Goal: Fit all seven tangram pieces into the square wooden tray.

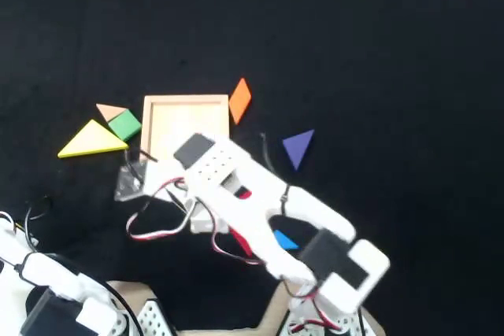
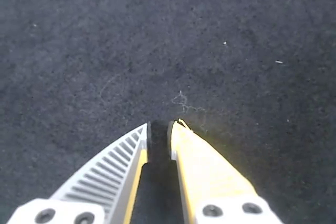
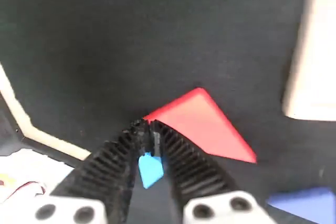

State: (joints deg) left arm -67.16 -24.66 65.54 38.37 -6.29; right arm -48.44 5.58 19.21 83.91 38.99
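- Holding nothing in the right gripper point(image 3: 147, 127), jaws shut, low over the black cloth point(image 1: 378, 53). The light-blue piece lies on the cloth.
- The wooden tray point(image 1: 187, 102) is close by. The part I can see is bare wood, and my own arm covers its near side.
- The red triangle point(image 3: 202, 124) lies flat with a corner just beside my jaw tips, so it's the thing most likely to get nudged.
- The left gripper point(image 2: 160, 129) is over bare cloth, jaws together with nothing in them.
- Loose outside the tray: the orange piece point(image 1: 239, 100) just beside a tray corner, the purple triangle point(image 1: 298, 147), and the yellow triangle point(image 1: 92, 141), green square point(image 1: 124, 125) and peach triangle point(image 1: 110, 111) bunched on the left side.
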